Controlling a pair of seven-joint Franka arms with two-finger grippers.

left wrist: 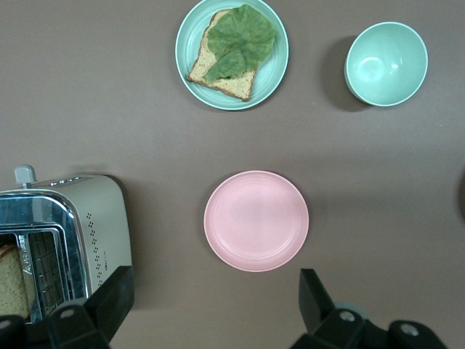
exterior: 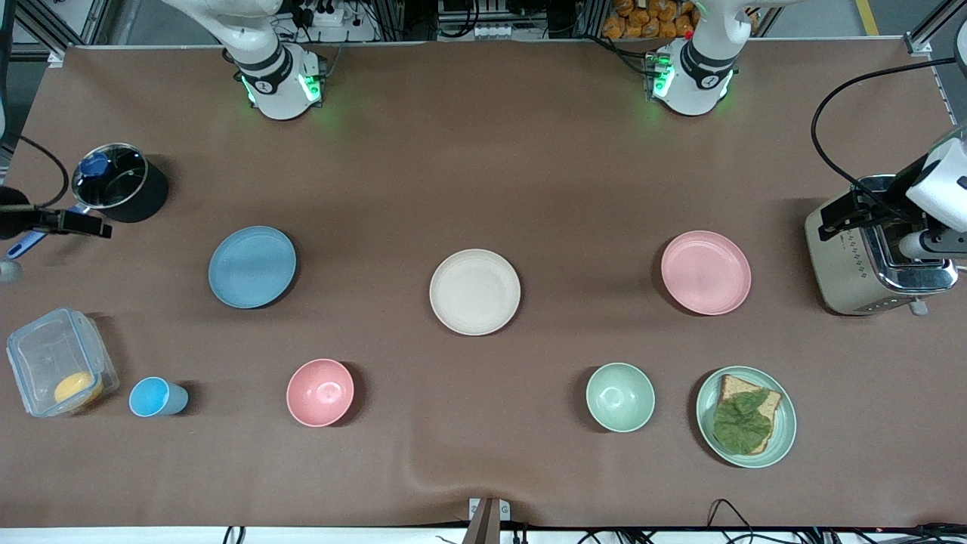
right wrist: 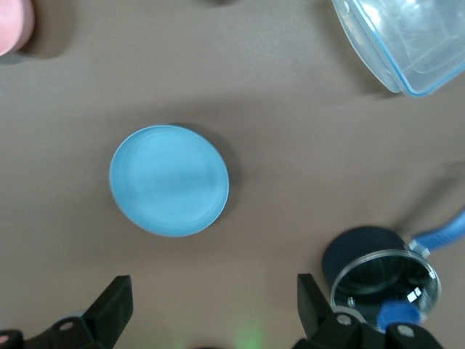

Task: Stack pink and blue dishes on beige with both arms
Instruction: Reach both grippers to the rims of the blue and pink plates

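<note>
Waiting at the centre of the brown worktop (exterior: 483, 151), the beige plate (exterior: 474, 292) lies bare, with the blue plate (exterior: 251, 267) well apart toward the right arm's end and the pink plate (exterior: 705, 272) well apart toward the left arm's end; nothing is stacked yet. The left gripper (left wrist: 214, 309) hangs over the toaster (exterior: 869, 253) with its fingers spread wide and empty, the pink plate in plain sight below its wrist camera. The right gripper (right wrist: 214, 313) is up over the lidded pot (exterior: 113, 181), likewise wide and holding nothing, looking down on the blue plate. Each plate lies flat with only a low rim to catch, so a finger that fails to get under the edge could push the plate across the cloth or let it tip out in transit. If both arms head for one central spot, arriving together risks a collision there. Nearer the front camera, the pink bowl (exterior: 320, 392), green bowl (exterior: 620, 397) and bread plate (exterior: 746, 416) stand clear of those paths.
</note>
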